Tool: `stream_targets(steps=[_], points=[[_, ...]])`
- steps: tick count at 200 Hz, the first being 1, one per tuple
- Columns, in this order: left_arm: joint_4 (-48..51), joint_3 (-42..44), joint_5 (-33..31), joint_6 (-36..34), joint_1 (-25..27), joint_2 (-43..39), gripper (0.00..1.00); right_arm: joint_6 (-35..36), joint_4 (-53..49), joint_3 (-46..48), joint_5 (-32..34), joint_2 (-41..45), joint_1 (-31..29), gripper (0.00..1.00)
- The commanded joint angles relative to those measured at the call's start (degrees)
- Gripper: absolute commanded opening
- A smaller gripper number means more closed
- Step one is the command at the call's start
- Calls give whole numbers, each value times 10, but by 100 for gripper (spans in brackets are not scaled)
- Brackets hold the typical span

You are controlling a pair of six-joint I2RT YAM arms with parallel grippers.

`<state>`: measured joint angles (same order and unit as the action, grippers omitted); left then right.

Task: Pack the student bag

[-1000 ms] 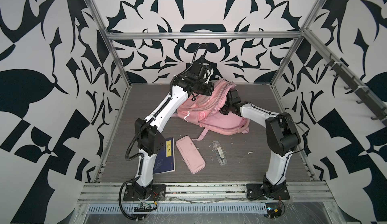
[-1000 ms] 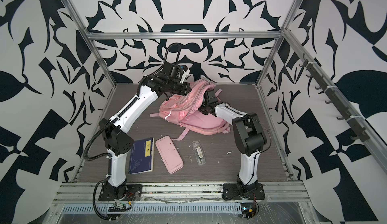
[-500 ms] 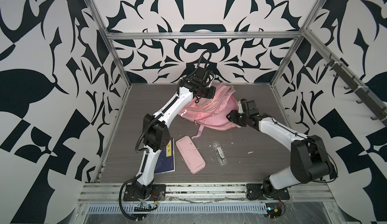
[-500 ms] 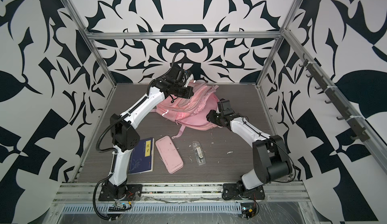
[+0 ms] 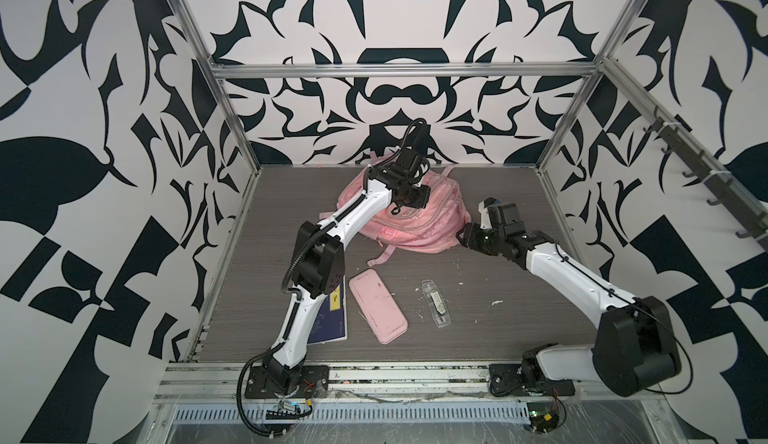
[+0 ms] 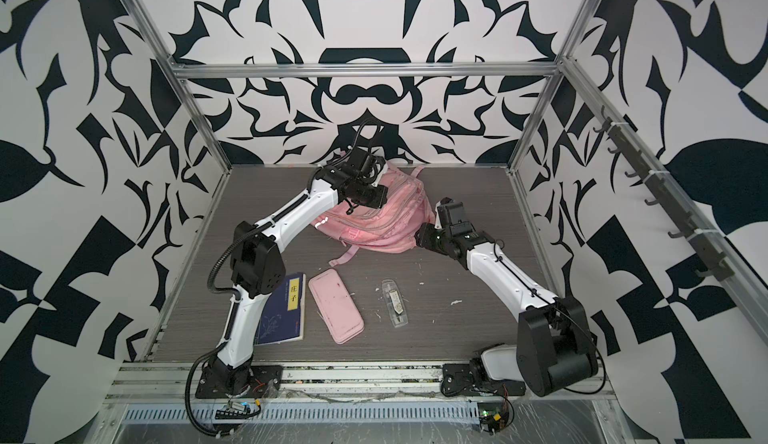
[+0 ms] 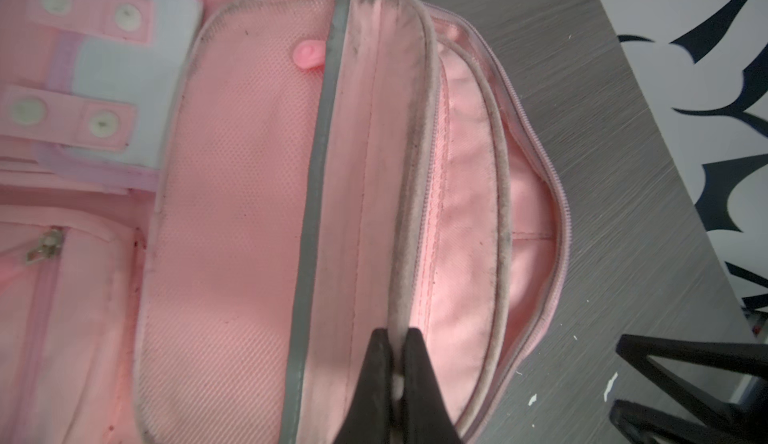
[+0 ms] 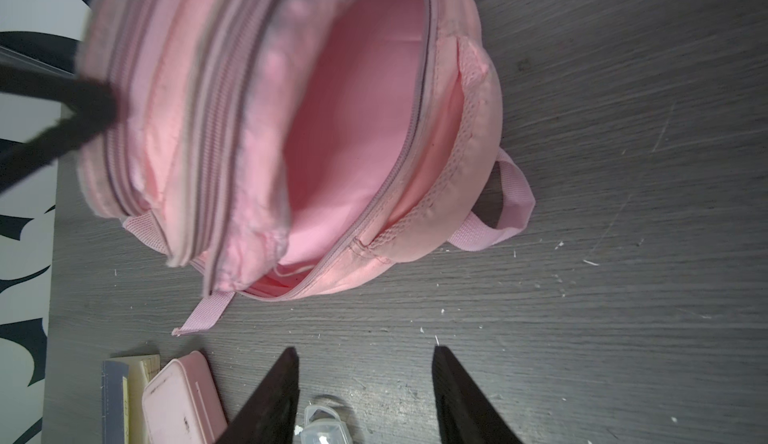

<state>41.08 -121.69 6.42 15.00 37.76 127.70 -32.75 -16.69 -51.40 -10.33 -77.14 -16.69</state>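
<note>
Your left pincer (image 7: 397,334): clamped on a flap edge of the large pink fabric backpack (image 5: 432,221), rear-centre on the grey wood-grain desk (image 5: 478,317), arm arched over. Right pincer (image 8: 365,350): apart, low alongside.

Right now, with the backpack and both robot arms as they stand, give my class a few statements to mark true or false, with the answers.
1. The left gripper has its jaws shut on an edge of the backpack. True.
2. The right gripper grips a strap. False: its jaws stand open and hold nothing.
3. The pencil case lies on the table between the blue book and the clear box. True.
4. The backpack's main pocket is zipped shut. False: it gapes open.
</note>
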Motion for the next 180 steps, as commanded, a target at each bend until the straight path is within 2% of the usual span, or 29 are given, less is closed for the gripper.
stream_targets(steps=[1, 40, 81, 101, 139, 180], points=[[4, 20, -13, 8, 5, -23, 9, 7, -4, -27, -5, 14, -8, 55], [0, 57, -18, 7, 5, -47, 27, 2, 2, -33, -7, 11, -24, 58], [-16, 128, -36, 6, -4, -118, 53, 5, 4, -44, -7, 4, -49, 59], [-30, 171, -38, 16, -16, -157, 62, 8, 3, -54, -1, -3, -67, 60], [-25, 256, -48, 30, -47, -237, 67, 2, 6, -76, 2, -23, -110, 60], [-7, 390, -72, 59, -98, -348, 70, -5, 26, -96, -4, -58, -179, 60]])
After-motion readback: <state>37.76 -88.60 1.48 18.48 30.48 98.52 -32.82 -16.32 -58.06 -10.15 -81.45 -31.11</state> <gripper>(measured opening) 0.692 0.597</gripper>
